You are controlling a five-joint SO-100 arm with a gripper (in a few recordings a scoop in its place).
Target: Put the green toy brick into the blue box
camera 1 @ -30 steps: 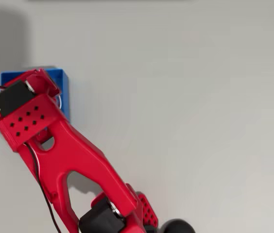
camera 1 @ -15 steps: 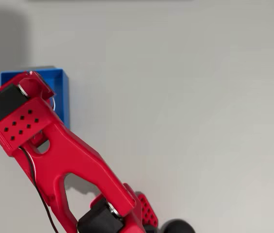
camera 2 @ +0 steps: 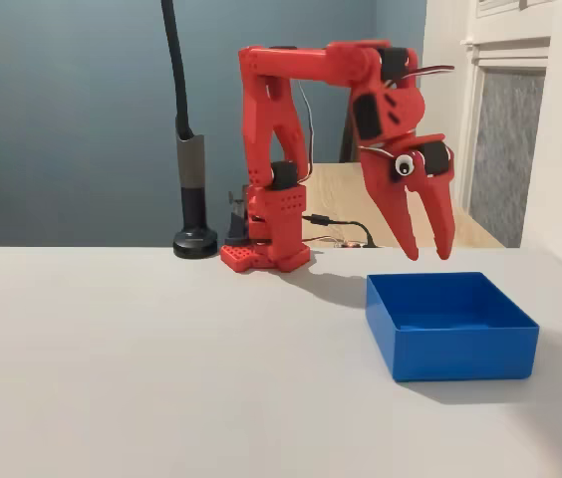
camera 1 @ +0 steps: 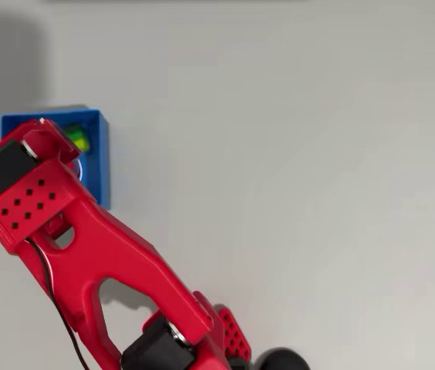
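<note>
The blue box (camera 1: 102, 158) sits at the left of the overhead view, partly covered by my red arm (camera 1: 86, 239). Inside it lies the green toy brick (camera 1: 78, 140), lime-coloured, near the box's upper right corner and apart from my fingers. In the fixed view the blue box (camera 2: 465, 354) stands at the right on the white table, and its front wall hides the brick. My gripper (camera 2: 428, 255) hangs open a little above the box's rear edge, fingers pointing down with nothing between them.
The arm's base (camera 2: 266, 249) stands behind the box at the back of the table. A black pole on a round foot (camera 2: 195, 242) is to its left. The white tabletop (camera 1: 295, 193) stretches right of the box.
The wrist has shifted slightly left over the box. The green brick, hidden under the wrist before, now lies in view on the box floor.
</note>
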